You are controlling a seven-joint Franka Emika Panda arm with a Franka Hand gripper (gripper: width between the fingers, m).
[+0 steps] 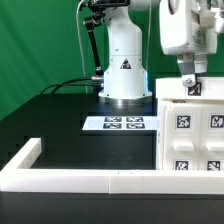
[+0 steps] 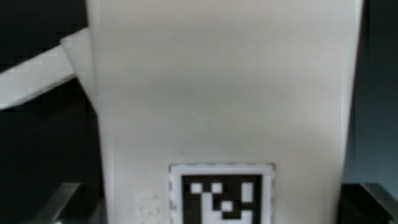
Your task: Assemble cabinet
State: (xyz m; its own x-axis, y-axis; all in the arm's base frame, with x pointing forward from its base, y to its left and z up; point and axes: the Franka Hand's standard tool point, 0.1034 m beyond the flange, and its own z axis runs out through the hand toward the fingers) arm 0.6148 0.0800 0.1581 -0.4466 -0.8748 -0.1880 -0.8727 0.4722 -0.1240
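Observation:
The white cabinet box point(image 1: 190, 135) stands at the exterior view's right, its face carrying several black-and-white tags. My gripper point(image 1: 190, 84) is at the box's top. In the wrist view a white cabinet panel point(image 2: 214, 90) with one tag point(image 2: 222, 196) fills the space between my fingers. The dim fingertips point(image 2: 64, 203) stand wide apart, one on each side of the panel and against its edges. The gripper point(image 2: 214, 205) is closed on the panel.
The marker board point(image 1: 124, 123) lies flat in front of the robot base point(image 1: 124, 75). A long low white border rail point(image 1: 70, 180) runs along the near edge and up the left. Another white piece point(image 2: 36, 80) slants beside the panel in the wrist view.

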